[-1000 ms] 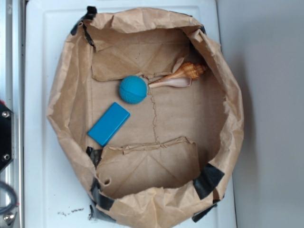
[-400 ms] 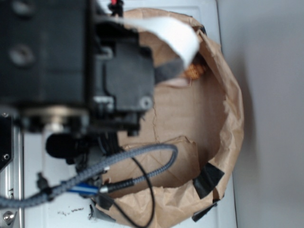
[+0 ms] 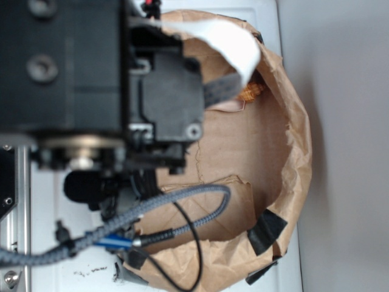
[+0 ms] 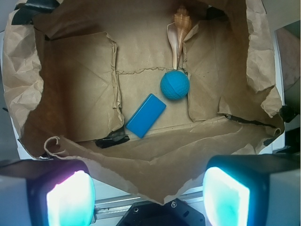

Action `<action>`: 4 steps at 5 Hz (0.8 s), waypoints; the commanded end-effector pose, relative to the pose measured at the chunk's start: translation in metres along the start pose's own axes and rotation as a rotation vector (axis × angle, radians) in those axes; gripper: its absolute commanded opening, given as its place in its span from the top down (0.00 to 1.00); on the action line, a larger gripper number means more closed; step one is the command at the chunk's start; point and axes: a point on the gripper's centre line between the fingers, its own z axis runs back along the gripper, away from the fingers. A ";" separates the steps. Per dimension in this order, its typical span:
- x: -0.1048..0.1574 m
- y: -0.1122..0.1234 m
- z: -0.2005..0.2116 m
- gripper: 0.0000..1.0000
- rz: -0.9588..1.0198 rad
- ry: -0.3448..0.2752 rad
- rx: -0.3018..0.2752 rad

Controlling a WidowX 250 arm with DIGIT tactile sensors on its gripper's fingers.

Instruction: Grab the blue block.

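The robot arm (image 3: 91,91) has swung in over the paper bag (image 4: 141,169), now hiding most of it from above. Fingers (image 4: 148,193) stand apart, apparently empty; the blue block (image 4: 146,115) lies untouched beside the ball (image 4: 175,84).

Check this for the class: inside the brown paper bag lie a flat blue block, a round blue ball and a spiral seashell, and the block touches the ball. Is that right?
Not quite. In the wrist view the flat blue block lies apart from the round textured blue ball, with bare paper between them. Both do lie inside the crumpled brown paper bag, along with the spiral seashell.
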 end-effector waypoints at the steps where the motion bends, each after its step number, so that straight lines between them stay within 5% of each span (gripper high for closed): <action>1: 0.015 0.008 -0.009 0.00 0.161 -0.107 -0.026; 2: 0.044 0.018 -0.030 0.00 0.285 -0.129 -0.070; 4: 0.055 0.028 -0.058 0.00 0.378 -0.151 -0.033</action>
